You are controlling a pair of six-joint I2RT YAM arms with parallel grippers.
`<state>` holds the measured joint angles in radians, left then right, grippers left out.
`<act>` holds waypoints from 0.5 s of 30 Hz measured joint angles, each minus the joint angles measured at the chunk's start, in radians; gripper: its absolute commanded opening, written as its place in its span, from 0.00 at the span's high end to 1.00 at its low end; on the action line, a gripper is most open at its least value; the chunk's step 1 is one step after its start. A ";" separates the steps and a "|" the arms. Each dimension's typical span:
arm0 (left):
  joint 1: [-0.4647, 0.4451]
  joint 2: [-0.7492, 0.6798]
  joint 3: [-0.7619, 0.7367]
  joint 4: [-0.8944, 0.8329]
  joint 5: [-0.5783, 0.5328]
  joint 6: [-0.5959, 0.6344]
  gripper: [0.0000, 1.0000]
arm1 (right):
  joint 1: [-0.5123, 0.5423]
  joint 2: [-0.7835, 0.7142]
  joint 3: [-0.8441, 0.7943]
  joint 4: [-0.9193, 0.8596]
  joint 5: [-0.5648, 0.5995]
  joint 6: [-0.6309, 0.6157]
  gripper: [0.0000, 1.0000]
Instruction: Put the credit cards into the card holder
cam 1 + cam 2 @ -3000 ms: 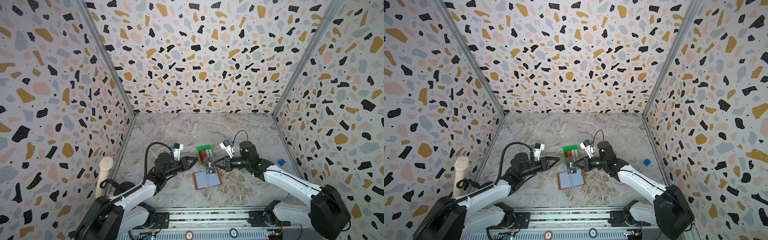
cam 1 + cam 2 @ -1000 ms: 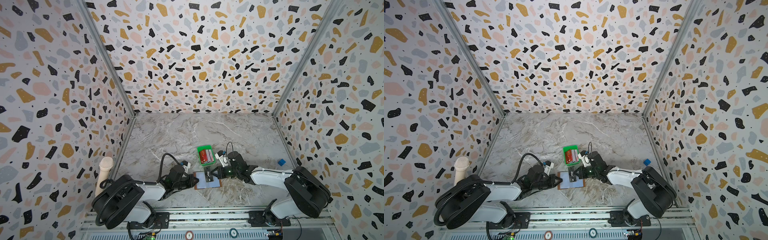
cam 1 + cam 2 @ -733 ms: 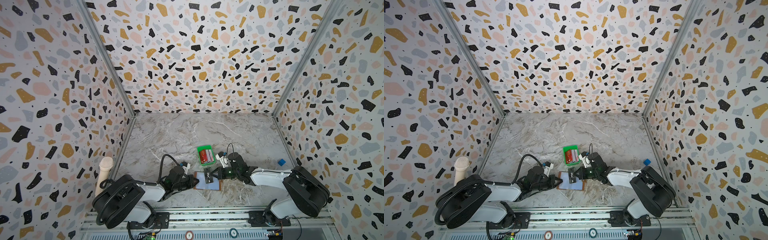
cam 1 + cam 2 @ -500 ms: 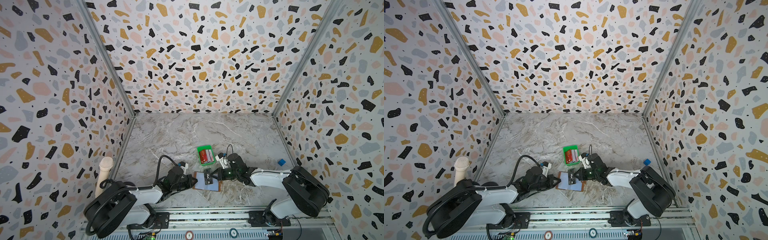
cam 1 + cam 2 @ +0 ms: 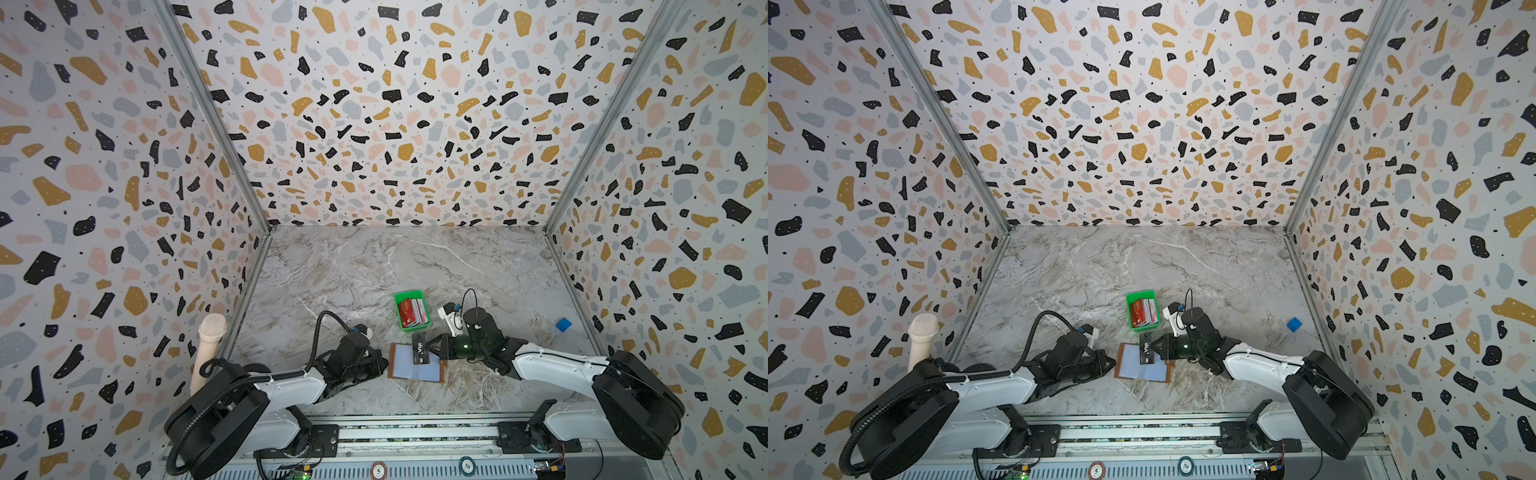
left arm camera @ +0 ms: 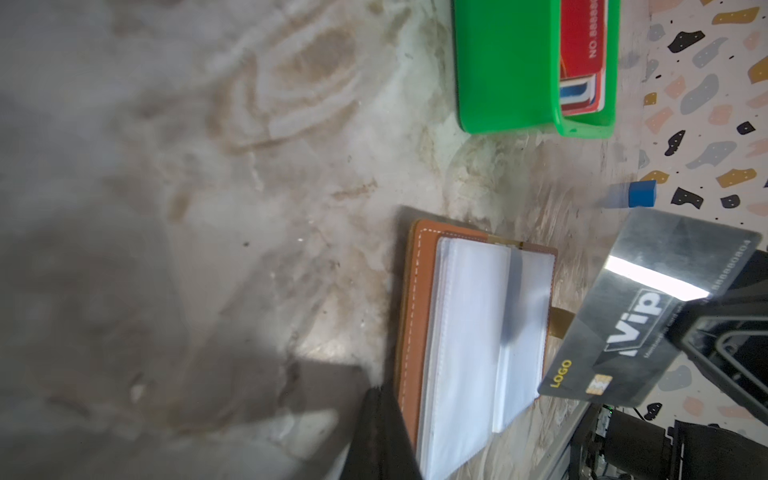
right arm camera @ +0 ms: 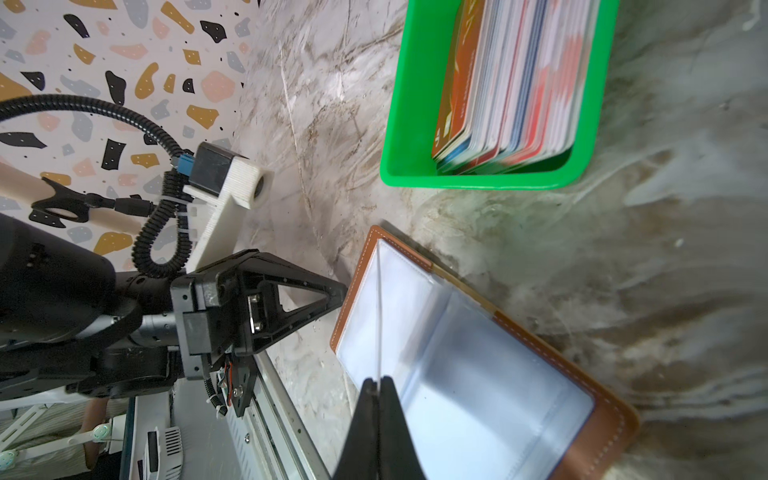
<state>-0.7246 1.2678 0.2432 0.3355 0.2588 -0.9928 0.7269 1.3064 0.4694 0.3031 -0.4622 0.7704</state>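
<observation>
The tan card holder (image 5: 415, 365) (image 5: 1144, 365) lies open on the marble floor near the front, its clear sleeves (image 6: 473, 332) facing up. My right gripper (image 5: 432, 347) (image 7: 376, 386) is shut on a black "VIP" credit card (image 5: 420, 348) (image 6: 648, 316) and holds it on edge over the open sleeves (image 7: 478, 365). My left gripper (image 5: 384, 365) (image 6: 384, 432) is shut, with its tip against the holder's left cover edge and nothing seen between its fingers. More credit cards (image 5: 412, 311) (image 7: 511, 83) stand in a green tray (image 5: 400, 309) just behind the holder.
A small blue cube (image 5: 563, 324) (image 5: 1294, 324) sits near the right wall. A beige post (image 5: 210, 345) stands at the left wall. The metal rail (image 5: 415, 428) runs along the front edge, close behind both arms. The patterned walls close in the left, back and right.
Since three seconds ago both grippers have come down low to the holder. Over the last second the holder has skewed slightly, and the black card stays over it in the right gripper.
</observation>
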 measured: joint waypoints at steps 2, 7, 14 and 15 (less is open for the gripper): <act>-0.013 0.006 -0.001 0.009 0.021 -0.007 1.00 | 0.000 -0.011 -0.003 -0.005 0.008 0.004 1.00; -0.051 -0.002 -0.001 -0.006 0.069 -0.013 1.00 | -0.006 -0.040 -0.003 -0.049 0.026 0.002 1.00; -0.055 -0.113 0.011 -0.097 0.057 0.011 1.00 | -0.055 -0.061 -0.003 -0.087 0.000 -0.041 1.00; -0.055 -0.115 0.021 -0.096 0.054 0.014 1.00 | -0.060 -0.061 -0.003 -0.095 -0.003 -0.048 1.00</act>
<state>-0.7799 1.1526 0.2642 0.2394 0.3130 -0.9783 0.6666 1.2457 0.4660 0.2085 -0.4648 0.7227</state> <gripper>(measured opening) 0.046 0.046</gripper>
